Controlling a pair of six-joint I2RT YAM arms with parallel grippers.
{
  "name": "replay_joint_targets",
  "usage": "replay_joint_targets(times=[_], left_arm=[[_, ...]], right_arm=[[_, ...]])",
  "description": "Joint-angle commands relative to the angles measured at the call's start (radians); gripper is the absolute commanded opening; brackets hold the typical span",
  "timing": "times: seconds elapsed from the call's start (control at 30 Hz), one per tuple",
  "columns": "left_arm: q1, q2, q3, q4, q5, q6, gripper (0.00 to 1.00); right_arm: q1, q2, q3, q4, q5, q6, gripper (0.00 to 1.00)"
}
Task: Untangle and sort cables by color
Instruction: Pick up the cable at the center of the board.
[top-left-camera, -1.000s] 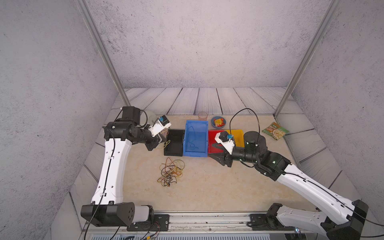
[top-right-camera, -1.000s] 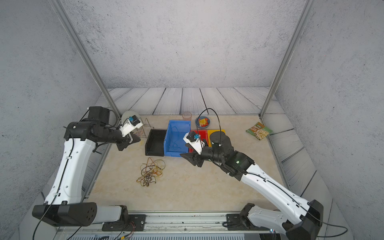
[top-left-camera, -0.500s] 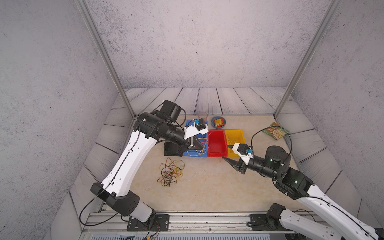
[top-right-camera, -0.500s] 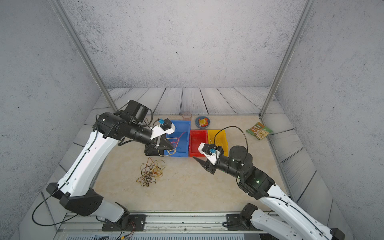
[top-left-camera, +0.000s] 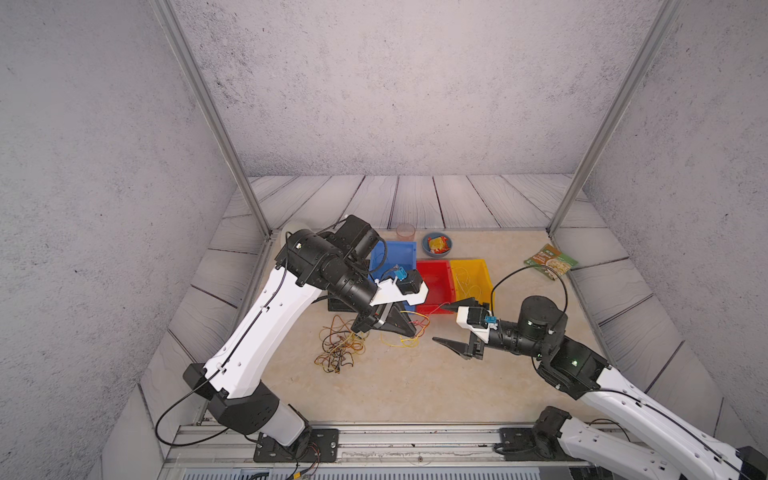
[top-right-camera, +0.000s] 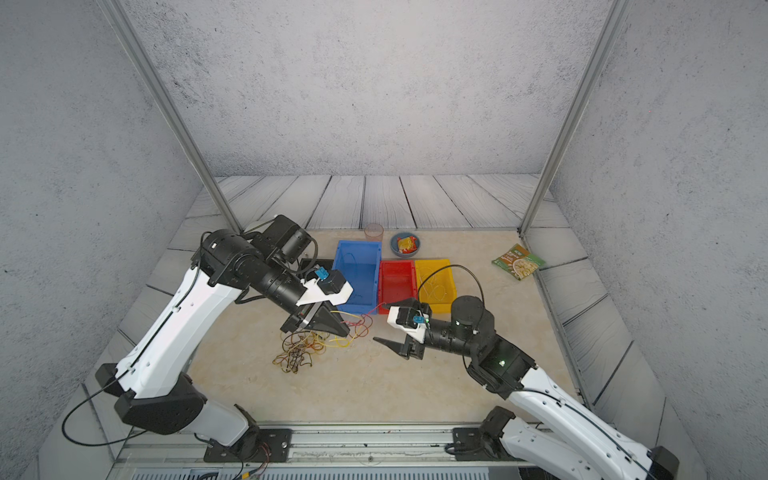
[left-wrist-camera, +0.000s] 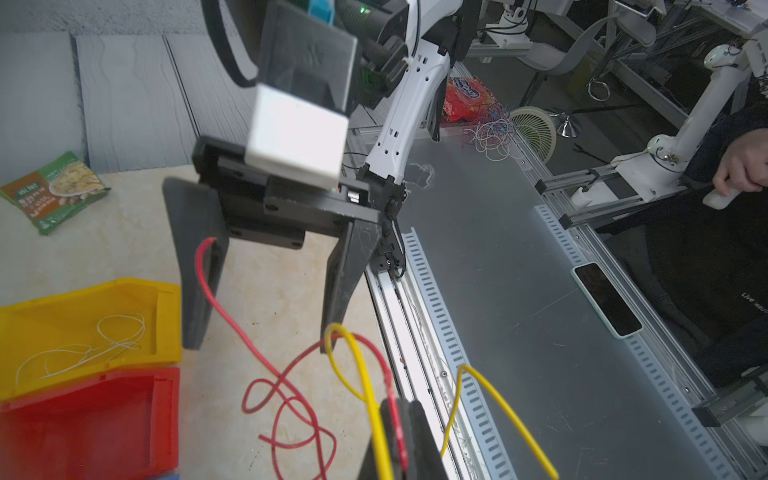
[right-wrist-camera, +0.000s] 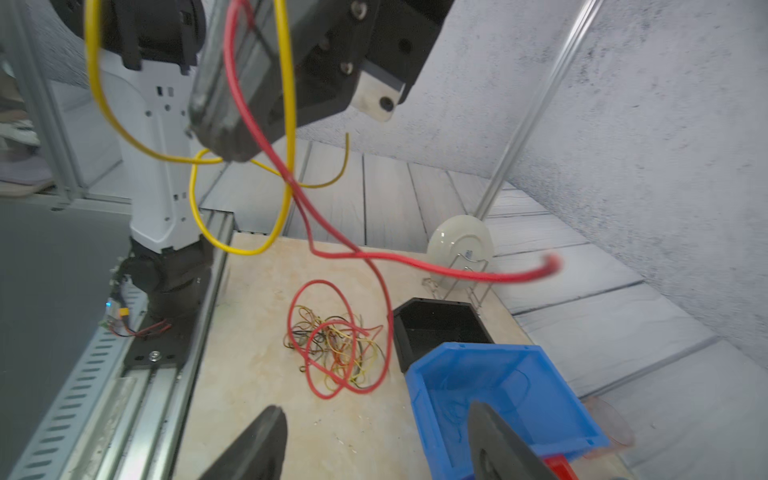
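1. Left arm has swung in from the left edge of the table (top-left-camera: 415, 386) within the last second. The left tool (top-left-camera: 409, 328) now hangs in front of the blue bin (top-left-camera: 399, 249), mid-table. Meanwhile the right tool (top-left-camera: 446, 324) has pulled back off the red bin (top-left-camera: 434, 276) and now faces the left tool, near but apart.
2. Left tool: jaws closed tight, pinching a red cable (right-wrist-camera: 478, 273) and a yellow cable (right-wrist-camera: 287, 104) together at the tips. Left wrist view shows both strands entering the pinch.
3. Right tool: jaws wide, nothing clamped. One end of the red cable sticks out free in the air near one finger (left-wrist-camera: 189, 299); no grip on it.
4. Red cable reaches from the left tool toward that finger, slack loops sagging between them.
5. Yellow cable hangs in loose loops under the left tool. Cannot tell whether the lowest loop touches the table.
6. Remaining cables: one tangled pile (top-left-camera: 338, 351) on the table, just beside the left tool on the side toward the left arm's base. Yellow, orange-brown and black strands mixed. A red loop lies over it in the right wrist view.
7. Bins stand in a row behind: black bin (right-wrist-camera: 436, 328), blue, red, yellow bin (top-left-camera: 478, 274). A few thin pale strands lie in the yellow bin.
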Motion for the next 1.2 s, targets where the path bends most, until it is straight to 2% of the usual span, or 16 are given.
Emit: replay_joint_targets(times=[0.0,0.13,0.27,0.3,0.33,0.37,0.43,0.57,0.77,0.93,1.17], left_arm=[[-0.004,-0.017,0.019,-0.064,0.027,0.035,0.0],[-0.003,-0.017,0.016,-0.064,0.027,0.036,0.0],[-0.004,-0.017,0.015,-0.067,0.034,0.039,0.0],[-0.004,-0.018,0.016,-0.068,0.039,0.041,0.0],[-0.004,-0.017,0.014,-0.067,0.041,0.041,0.0],[-0.004,-0.017,0.014,-0.068,0.041,0.041,0.0],[-0.003,-0.015,0.015,-0.067,0.035,0.04,0.0],[-0.002,-0.019,0.02,-0.058,0.012,0.022,0.0],[0.017,-0.037,0.009,-0.027,-0.044,-0.051,0.0],[0.052,-0.06,-0.009,-0.004,-0.068,-0.088,0.09],[0.101,-0.087,-0.085,0.074,-0.065,-0.166,0.27]], right_arm=[[0.007,0.066,0.019,0.086,-0.187,0.103,0.73],[0.016,0.105,0.027,0.161,-0.161,0.139,0.72],[0.017,0.106,0.015,0.259,-0.108,0.178,0.64],[0.018,0.109,0.024,0.256,-0.105,0.177,0.58],[0.017,0.111,0.036,0.241,-0.098,0.175,0.47],[0.017,0.116,0.048,0.222,-0.092,0.174,0.35],[0.017,0.123,0.077,0.168,-0.083,0.163,0.02],[0.017,0.129,0.116,0.073,-0.005,0.142,0.0],[0.015,0.081,0.124,-0.04,0.206,0.109,0.0],[0.014,0.032,0.113,-0.089,0.329,0.094,0.0],[0.014,0.005,0.099,-0.143,0.372,0.095,0.0]])
